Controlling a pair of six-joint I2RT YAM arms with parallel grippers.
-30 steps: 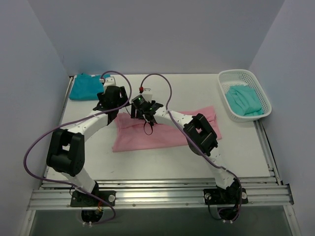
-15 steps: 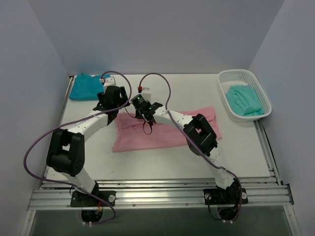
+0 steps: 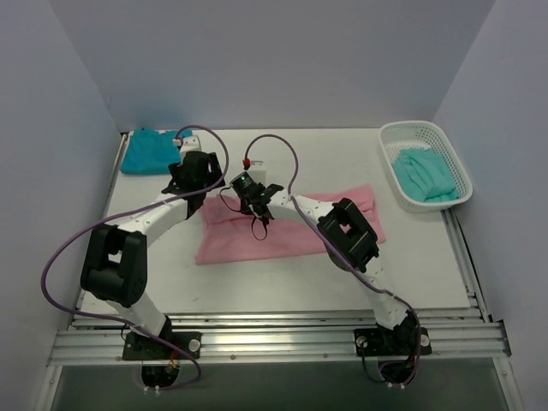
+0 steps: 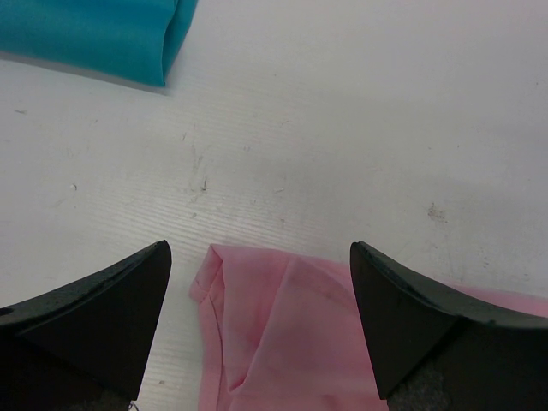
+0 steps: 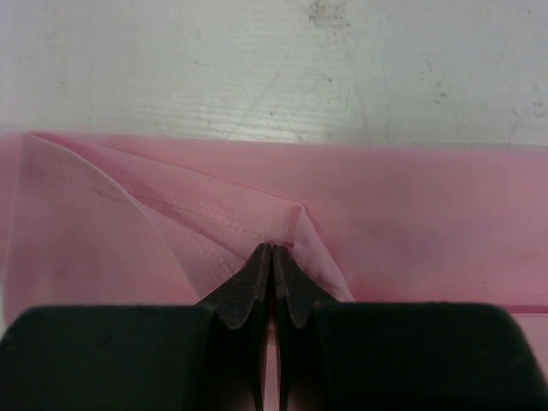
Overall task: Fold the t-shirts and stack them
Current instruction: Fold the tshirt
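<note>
Taking things by size, the white table [image 3: 334,158] carries all three shirts, and the light pink t-shirt [image 3: 282,231] lies across its middle as a long, partly folded band. Every other place here is given from that pink t-shirt.

Off to its right and farther from the arms' bases stands the white mesh basket [image 3: 387,139], with the mint-teal t-shirt [image 3: 424,174] bunched loosely inside. Off to its left and also farther back, well apart, the deep teal t-shirt [image 3: 147,152] lies flat as a compact folded block.

The left gripper [image 4: 259,250] hangs over the pink t-shirt's far left corner with its jaws spread wide and nothing between them. The right gripper [image 5: 272,250] sits just beside it, toward the middle of the pink t-shirt's far edge. Its jaws are pressed together on a raised pinch of pink cloth next to a stitched seam.

As a judgement, the task looks roughly a third done. The teal shirt appears finished and the pink one is mid-fold. The mint one waits unfolded in the basket, and no stack exists yet.
</note>
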